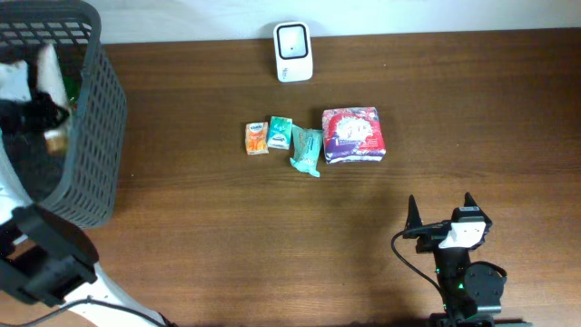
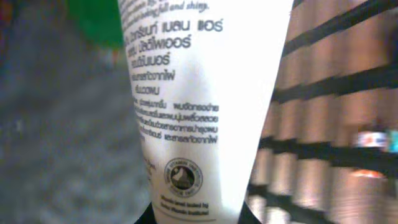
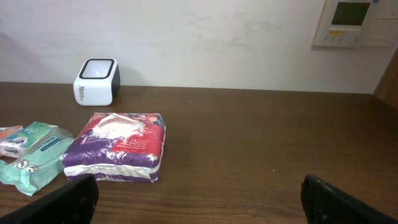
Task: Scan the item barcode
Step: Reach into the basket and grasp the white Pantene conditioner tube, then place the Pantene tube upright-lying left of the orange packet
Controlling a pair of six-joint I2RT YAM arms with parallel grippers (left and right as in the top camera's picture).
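Well along on this one, I'd say. Four packs already lie out near the scanner (image 1: 293, 51); it sits at the far edge of the table (image 1: 272, 254), just behind them.

The left gripper (image 1: 38, 107) is down inside the dark mesh basket (image 1: 95, 136) on the left side, right up against a white tube (image 2: 199, 93). The tube fills the middle of the wrist camera view from top to bottom, so it's clearly at the fingers. The jaws themselves have closed on it. My guess is this is the grab step.

What's left, as I read it: lift the tube out of the basket, carry it over to the scanner, and turn the barcode toward it.

The tube itself is glossy white plastic that narrows toward the bottom of the wrist view, with blocks of small grey print in Thai and a round seal logo lower down. No barcode shows on this face, so it's probably on another side.

The right gripper (image 1: 439, 207) sits near the front edge with jaws spread wide, holding nothing, facing a red and purple pack (image 3: 118, 146).
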